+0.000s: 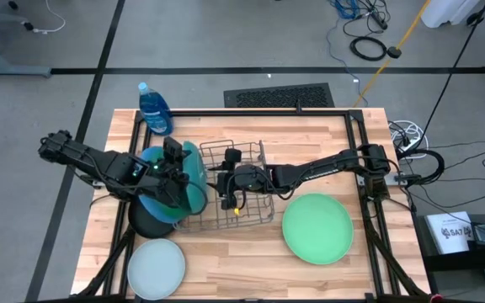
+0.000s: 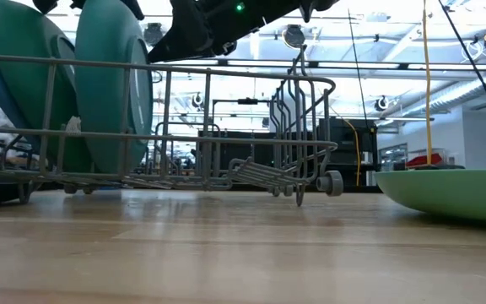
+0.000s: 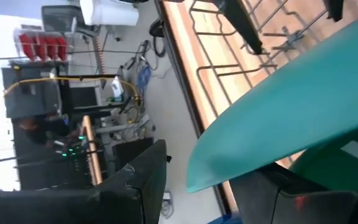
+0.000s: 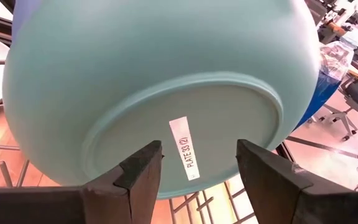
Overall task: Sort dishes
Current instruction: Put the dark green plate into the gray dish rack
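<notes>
High view: three plates, a blue plate (image 1: pixel 151 200), a dark green plate (image 1: pixel 193 172) and a teal plate, are stood at the wire rack's (image 1: pixel 247 210) left end; a light green plate (image 1: pixel 317 227), a pale plate (image 1: pixel 156 268) and a black plate (image 1: pixel 146 223) remain outside it. Left wrist view: the teal plate's rim is seen between the left gripper's (image 3: pixel 207 180) parted fingers; whether it is gripped cannot be told. Right wrist view: the right gripper (image 4: pixel 199 165) is held open, just short of that plate's underside.

- A grey wire rack (image 1: pixel 241 198) stands near the middle of the wooden table (image 1: pixel 251 261).
- A blue soap bottle (image 1: pixel 153 107) stands upright at the table's far left corner, well apart from the rack.
- A black floor mat (image 1: pixel 278 95) lies on the floor just beyond the table's far edge.
- Coiled cables (image 1: pixel 369 46) lie on the grey floor farther off.
</notes>
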Controlling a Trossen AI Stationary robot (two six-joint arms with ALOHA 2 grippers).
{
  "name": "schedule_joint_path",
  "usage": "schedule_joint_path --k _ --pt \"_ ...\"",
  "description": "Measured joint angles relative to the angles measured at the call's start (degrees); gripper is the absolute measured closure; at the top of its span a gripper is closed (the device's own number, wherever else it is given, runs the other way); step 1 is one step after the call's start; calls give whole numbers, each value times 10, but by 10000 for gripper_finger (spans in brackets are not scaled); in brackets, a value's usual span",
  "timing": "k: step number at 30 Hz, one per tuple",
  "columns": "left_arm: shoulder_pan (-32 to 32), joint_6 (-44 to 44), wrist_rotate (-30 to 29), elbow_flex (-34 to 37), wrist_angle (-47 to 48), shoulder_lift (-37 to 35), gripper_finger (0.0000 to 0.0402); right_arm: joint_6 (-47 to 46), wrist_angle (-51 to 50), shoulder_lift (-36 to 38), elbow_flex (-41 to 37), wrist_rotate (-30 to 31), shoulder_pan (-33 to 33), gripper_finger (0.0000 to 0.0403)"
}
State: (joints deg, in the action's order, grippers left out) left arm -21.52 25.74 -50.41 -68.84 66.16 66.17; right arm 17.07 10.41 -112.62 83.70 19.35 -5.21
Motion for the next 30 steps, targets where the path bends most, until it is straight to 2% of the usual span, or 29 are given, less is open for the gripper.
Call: schedule_joint_path --k 11,18,24,30 --pt "17 -82 87 0 4 0 239 1 0 0 0 -3 0 202" --pt "21 -159 109 -1 13 0 239 0 0 0 0 -2 0 202" --pt "19 -232 143 -32 45 0 239 -1 0 0 0 -2 0 202" --pt "16 -238 146 -45 63 1 239 -1 0 0 0 -2 0 202"
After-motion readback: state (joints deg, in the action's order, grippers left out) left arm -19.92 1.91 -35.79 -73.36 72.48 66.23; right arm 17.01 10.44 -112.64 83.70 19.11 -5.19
